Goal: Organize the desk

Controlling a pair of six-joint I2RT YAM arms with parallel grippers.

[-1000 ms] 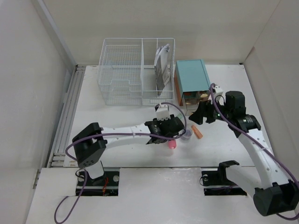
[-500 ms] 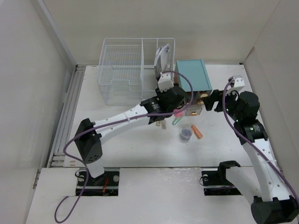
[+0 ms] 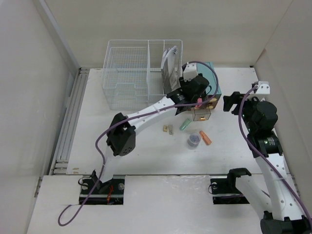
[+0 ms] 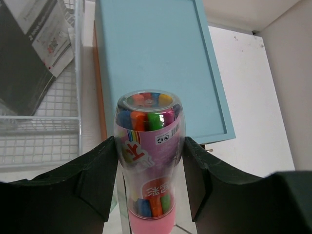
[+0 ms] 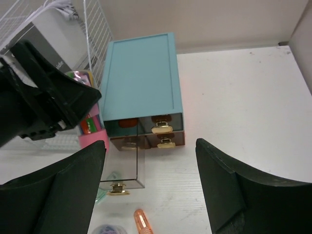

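Toward one o'clock on the large flat white desk (image 3: 97, 122), reckoned from the overhead view with twelve at the far wall, a clear plastic tube of coloured markers with a pink base (image 4: 148, 131) is being gripped by the left gripper (image 4: 148, 151), its two black fingers closed on the tube's sides. The tube is being held close beside the nine o'clock side of the teal rectangular box with small clear drawers (image 5: 141, 73), between that box and the white wire basket organizer (image 3: 129, 73) at eleven o'clock. The right gripper (image 3: 229, 102) is being held wide at three o'clock of the box, with nothing between its jaws.

The tidying is being judged as partly done. Grey and white booklets (image 4: 29, 48) are standing in the basket's right compartment. A clear drawer with a brass knob (image 5: 122, 170) is standing pulled out at six o'clock of the box; what lies in it cannot be made out.

Much is being left. The tube is not yet set down, and whether it is meant for the basket or the box cannot be told. Five small things are lying loose near the desk's centre: a tan piece (image 3: 168, 129), a grey piece beside it, a green piece (image 3: 185, 124), an orange capsule-shaped piece (image 3: 206, 138) and a small round purplish pot (image 3: 193, 140).
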